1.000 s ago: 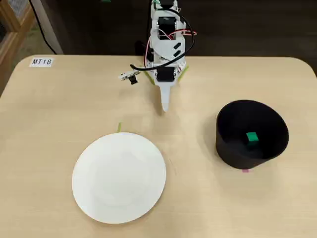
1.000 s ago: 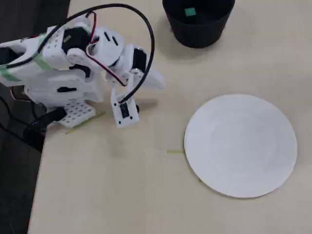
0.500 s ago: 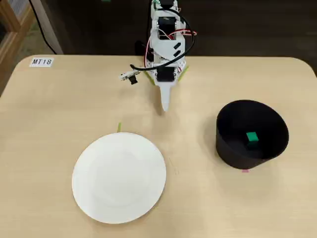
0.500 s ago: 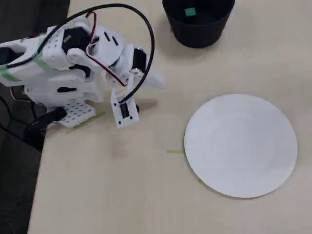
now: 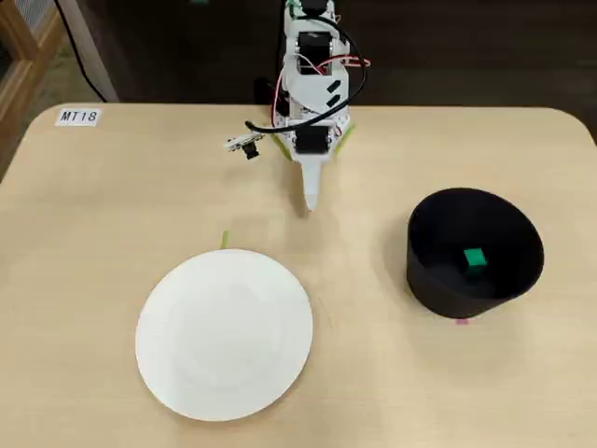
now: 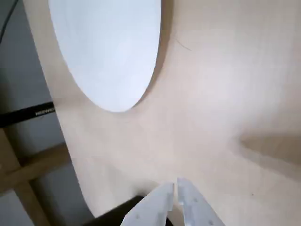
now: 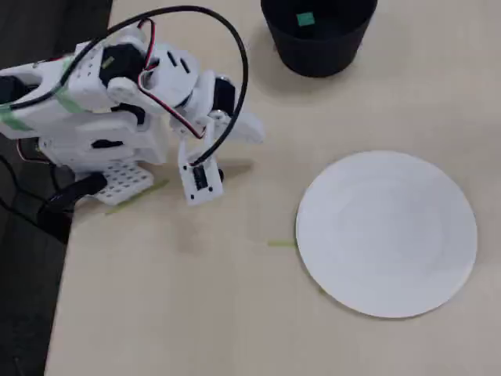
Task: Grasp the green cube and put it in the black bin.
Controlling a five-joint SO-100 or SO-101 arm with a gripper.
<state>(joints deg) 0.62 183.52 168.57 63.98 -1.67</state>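
The green cube lies on the floor of the black bin at the right of the table; in another fixed view the green cube shows inside the black bin at the top edge. My gripper hangs folded back near the arm's base, well apart from the bin. Its white fingers point down at bare table. In the wrist view the gripper is shut with nothing between its tips.
A flat white plate lies at the front left, also seen as the plate and the plate. A thin green tape strip sits just behind it. A label reading MT18 marks the far left corner.
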